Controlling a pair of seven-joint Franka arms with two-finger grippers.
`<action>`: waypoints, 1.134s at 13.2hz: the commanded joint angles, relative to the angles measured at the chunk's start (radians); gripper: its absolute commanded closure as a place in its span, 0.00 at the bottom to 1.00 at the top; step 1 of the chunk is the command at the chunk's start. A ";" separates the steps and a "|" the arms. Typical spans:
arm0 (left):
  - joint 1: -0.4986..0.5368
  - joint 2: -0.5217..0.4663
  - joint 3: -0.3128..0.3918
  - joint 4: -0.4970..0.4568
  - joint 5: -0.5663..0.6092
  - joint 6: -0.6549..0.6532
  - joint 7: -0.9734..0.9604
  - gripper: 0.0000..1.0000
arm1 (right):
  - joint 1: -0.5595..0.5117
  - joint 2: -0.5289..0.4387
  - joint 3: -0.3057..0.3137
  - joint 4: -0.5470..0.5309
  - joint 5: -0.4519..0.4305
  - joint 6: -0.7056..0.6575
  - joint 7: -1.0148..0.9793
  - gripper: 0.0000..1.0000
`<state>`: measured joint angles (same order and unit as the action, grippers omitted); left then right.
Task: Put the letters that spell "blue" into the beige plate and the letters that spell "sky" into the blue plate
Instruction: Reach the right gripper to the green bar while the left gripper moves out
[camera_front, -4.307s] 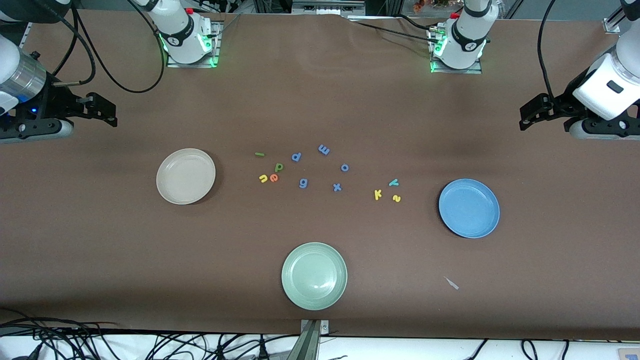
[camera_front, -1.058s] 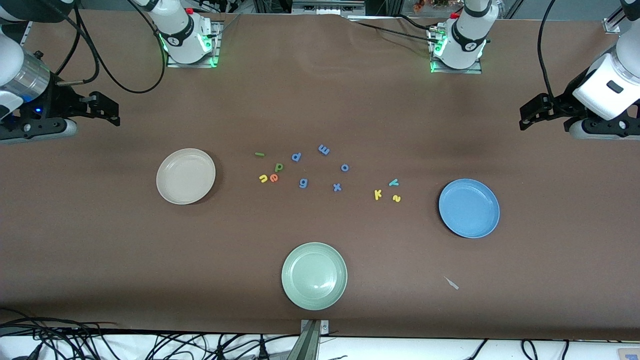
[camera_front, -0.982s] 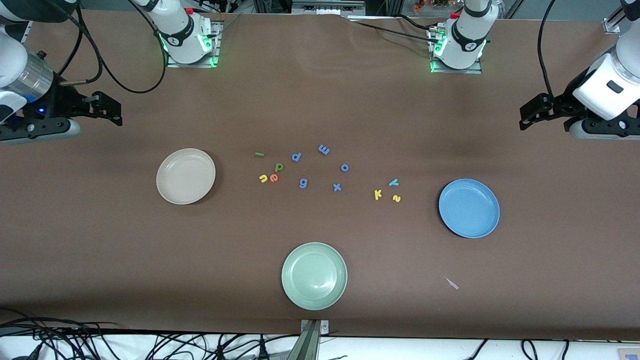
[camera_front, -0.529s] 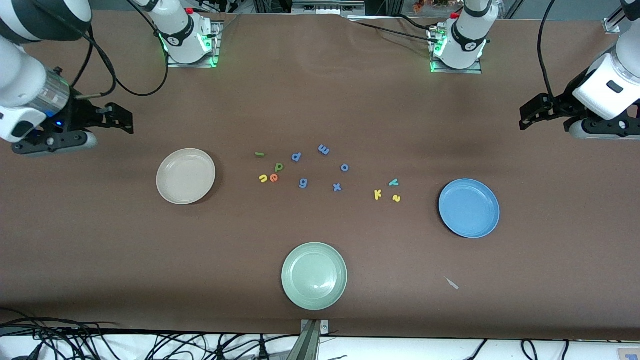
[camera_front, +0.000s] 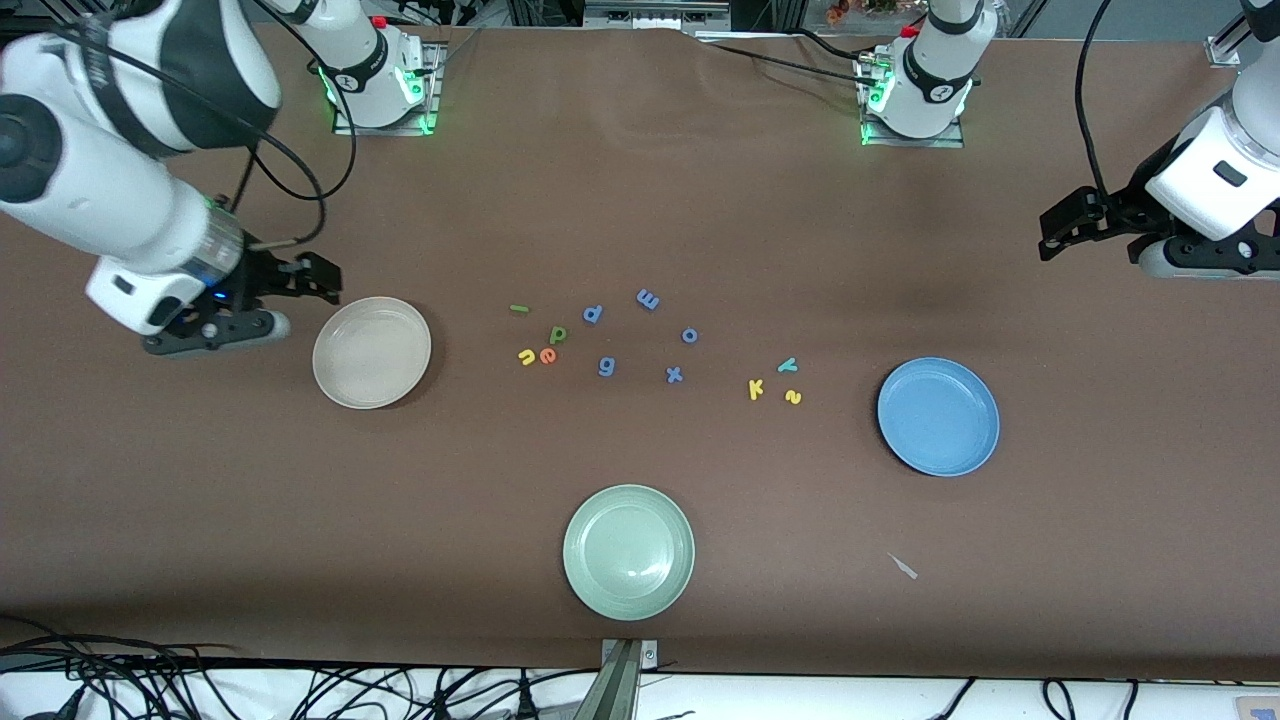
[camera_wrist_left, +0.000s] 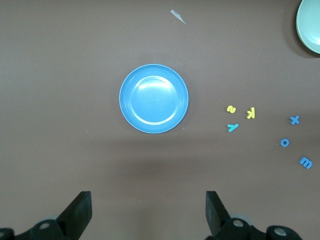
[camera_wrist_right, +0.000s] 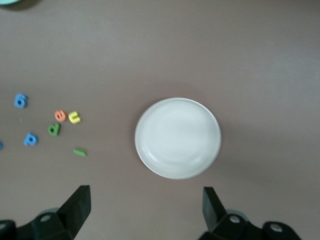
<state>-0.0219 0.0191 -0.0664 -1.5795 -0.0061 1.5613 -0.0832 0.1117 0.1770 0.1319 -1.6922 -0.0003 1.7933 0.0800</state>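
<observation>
Right gripper (camera_front: 325, 281) is up in the air just beside the beige plate (camera_front: 371, 352), at the right arm's end of the table, with its fingers spread wide and nothing between them. Left gripper (camera_front: 1058, 228) waits over bare table near its own end, also wide open and empty.

What matters for the next move, I'd say: the "blue" letters sit past the plate from the right gripper, toward the middle of the table. So that arm is clearly the closer one, but it has to travel over the plate to get there. Green l (camera_front: 518, 309) lies as a thin bar with its long axis roughly along the table's length. Green b (camera_front: 557, 334) is a little nearer the camera, and yellow u (camera_front: 526, 357) and orange-red e (camera_front: 547, 355) are touching or nearly so, which could make a clean pinch awkward.

Over by the blue plate (camera_front: 938, 416) are teal y (camera_front: 787, 365), yellow k (camera_front: 756, 389) and yellow s (camera_front: 793, 397), close together, on the left arm's side.

Both plates look empty, so nothing's sorted yet. In between are blue distractor letters (camera_front: 606, 367), and a pale green plate (camera_front: 628, 551) sits nearest the camera, out of the way.
</observation>
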 joint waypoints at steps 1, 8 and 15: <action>0.008 -0.001 -0.003 0.016 0.021 -0.020 0.005 0.00 | -0.001 -0.005 0.069 -0.092 0.002 0.107 0.136 0.01; 0.043 0.004 -0.007 0.016 0.015 -0.063 0.011 0.00 | 0.000 0.090 0.218 -0.308 -0.054 0.469 0.419 0.01; 0.017 0.094 -0.018 0.061 -0.011 -0.055 0.013 0.00 | 0.054 0.272 0.255 -0.435 -0.283 0.770 0.853 0.01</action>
<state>0.0098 0.0392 -0.0814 -1.5784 -0.0078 1.5186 -0.0816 0.1423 0.4030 0.3800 -2.1308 -0.2069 2.5214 0.8048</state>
